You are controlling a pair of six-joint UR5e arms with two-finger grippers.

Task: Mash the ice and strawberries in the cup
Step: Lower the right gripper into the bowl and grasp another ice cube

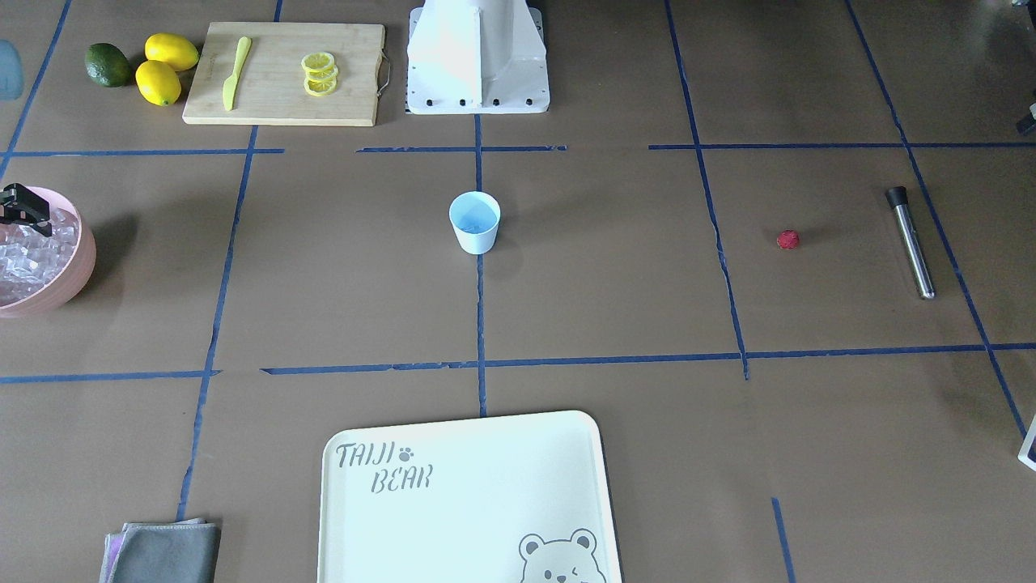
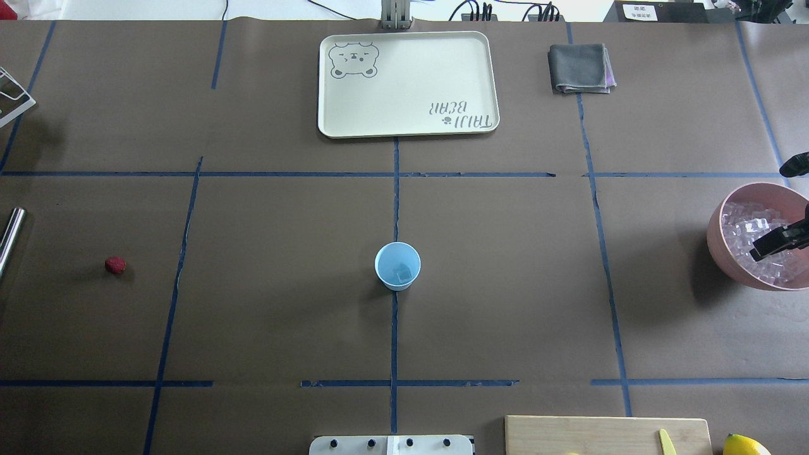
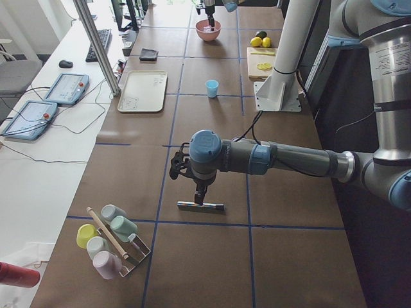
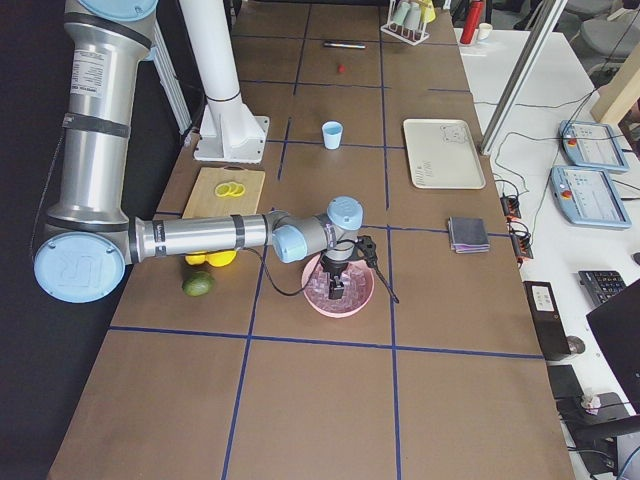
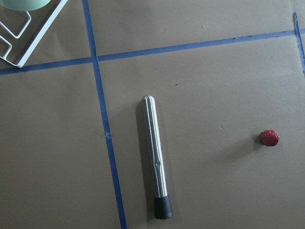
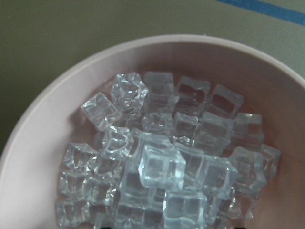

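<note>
The light-blue cup (image 2: 397,266) stands upright at the table's centre with one ice cube (image 2: 403,273) inside. The small red strawberry (image 2: 115,265) lies on the table on my left side, also seen in the left wrist view (image 5: 269,138) near a steel muddler (image 5: 155,157). My left gripper (image 3: 200,196) hangs just above that muddler; I cannot tell whether it is open or shut. My right gripper (image 2: 761,251) is down over the pink bowl (image 2: 717,240) full of ice (image 6: 162,167). Its fingers are open; I cannot tell whether they are starting to close.
A cream tray (image 2: 407,120) and a grey cloth (image 2: 580,68) lie at the far side. A cutting board (image 1: 283,73) with lemon slices and a yellow knife, two lemons (image 1: 166,69) and a lime (image 1: 108,65) sit near the robot base (image 1: 477,57). A cup rack (image 3: 112,240) stands at the left end.
</note>
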